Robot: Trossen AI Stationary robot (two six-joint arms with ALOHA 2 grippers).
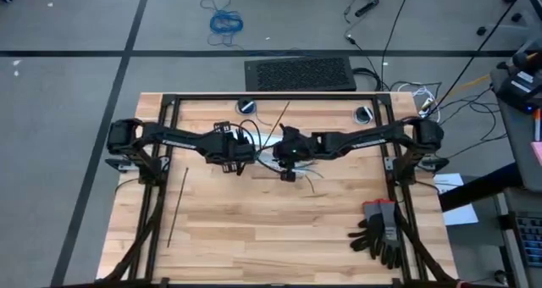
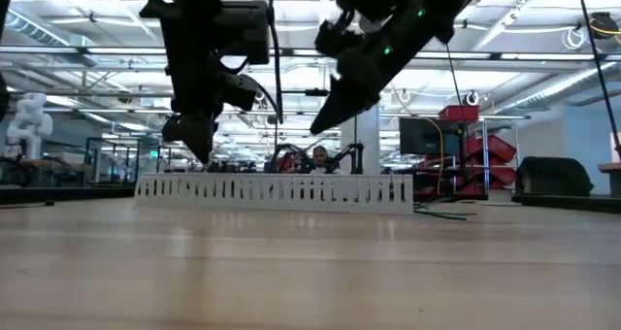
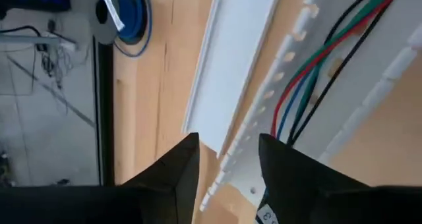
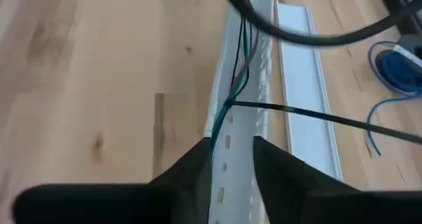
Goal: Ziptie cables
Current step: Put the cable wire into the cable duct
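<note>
High view: I've got both arms meeting mid-table. Left gripper [image 1: 241, 155] and right gripper [image 1: 284, 157] are close together over the white slotted duct [image 1: 264, 158]. One ziptie [image 1: 178, 207] lies flat on the table [image 1: 254, 237] well to the left of the arms, another ziptie [image 1: 275, 120] sticks up at an angle from the cables in the duct, between the grippers. Black gloves [image 1: 379, 229] at the near right corner.

Low view: duct [image 2: 275, 190] stands along the table, both grippers hang above it, not touching.

Left wrist view: my left fingers [image 3: 178, 168] are spread, straddling the duct's slotted wall [image 3: 264, 128]. The cables [image 3: 316, 59] — red, green, blue, black — run inside the channel. Duct cover [image 3: 231, 59] lies just beside it; blue coiled cord [image 3: 135, 20] farther off.

Right wrist view: right fingers [image 4: 198, 165] spread over the duct end [image 4: 239, 141], nothing pinched. Cables [image 4: 241, 66] lie in the channel; a thin black strip [image 4: 310, 114] crosses over the duct.
</note>
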